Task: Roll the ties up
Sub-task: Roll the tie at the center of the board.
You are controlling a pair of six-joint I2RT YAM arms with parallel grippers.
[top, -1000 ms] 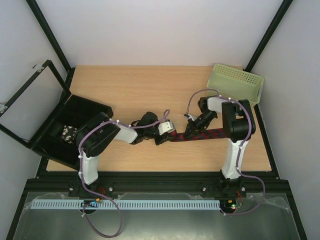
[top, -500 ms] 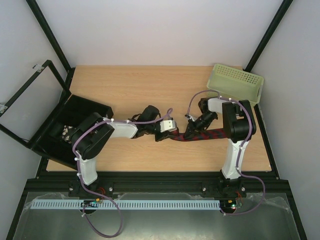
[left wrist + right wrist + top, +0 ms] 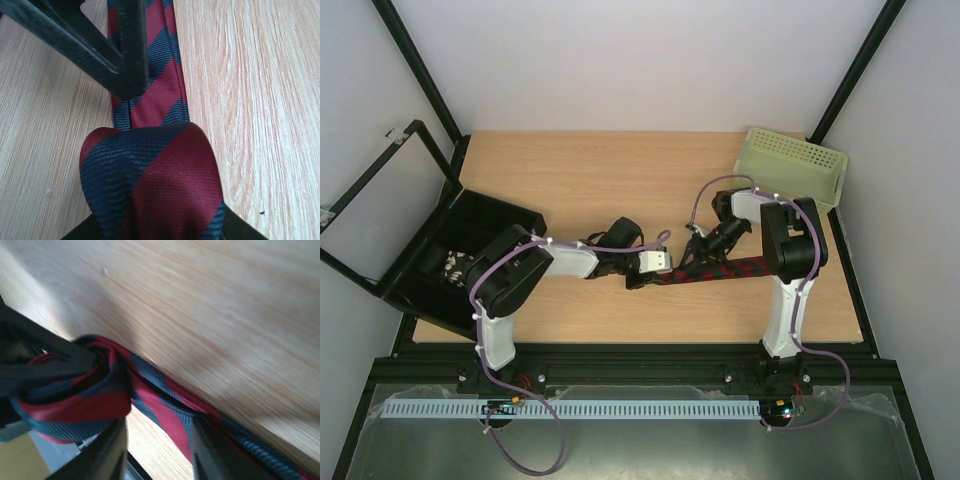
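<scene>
Over the tabletop (image 3: 580,180), the left arm (image 3: 565,262) has edged rightward and the right hand (image 3: 698,255) has sprung apart, released over the strip. The striped tie (image 3: 740,268) lies flat at centre-right, its rolled end (image 3: 150,190) clenched in the left hand (image 3: 662,268). Good rolling likely demands a straight, taut strip and aligned edges each turn.

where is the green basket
In the top view the green basket sits at the far right corner of the table, just beyond the right arm.
</scene>
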